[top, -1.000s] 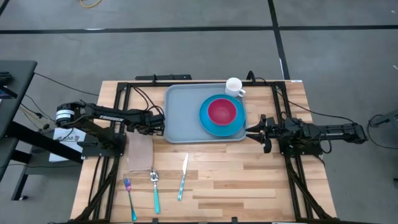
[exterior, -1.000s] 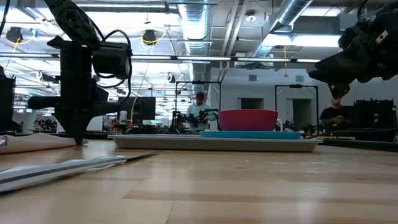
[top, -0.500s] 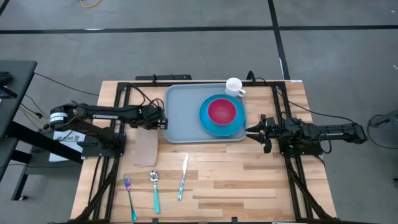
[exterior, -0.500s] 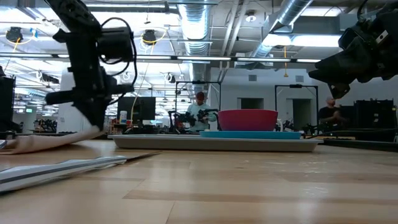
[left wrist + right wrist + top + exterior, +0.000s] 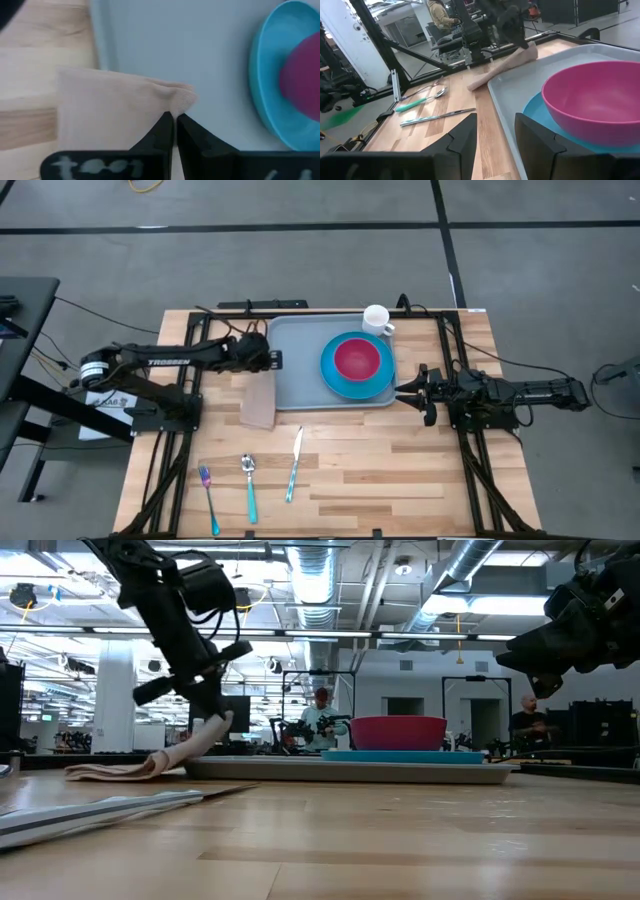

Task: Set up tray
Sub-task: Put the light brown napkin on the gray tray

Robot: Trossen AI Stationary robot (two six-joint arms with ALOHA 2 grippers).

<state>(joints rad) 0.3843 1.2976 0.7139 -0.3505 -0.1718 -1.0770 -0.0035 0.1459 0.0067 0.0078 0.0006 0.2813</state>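
The grey-blue tray lies at the table's far middle and carries a round blue plate with a pink bowl. A beige napkin runs from the tray's left rim toward the near edge. My left gripper is shut on it, raised above that rim. My right gripper hovers open just right of the tray, touching nothing; its fingers frame bare wood and the tray's rim in the right wrist view. My left gripper pinches the napkin's far edge between its two shut fingers, coming from above at a slant. The held end is lifted over the tray's left rim. The cloth hangs slack below the fingers, and its near end lies on the table.
A white mug stands by the tray's far right corner. A fork, a spoon and a knife lie side by side near the table's near edge. Bare wood shows at the near right.
My left gripper has risen and moved right toward the tray, tipping as it went, still shut on the napkin. The napkin's far end has lifted off the table to the tray's rim, and the rest has slid right along the table after it.
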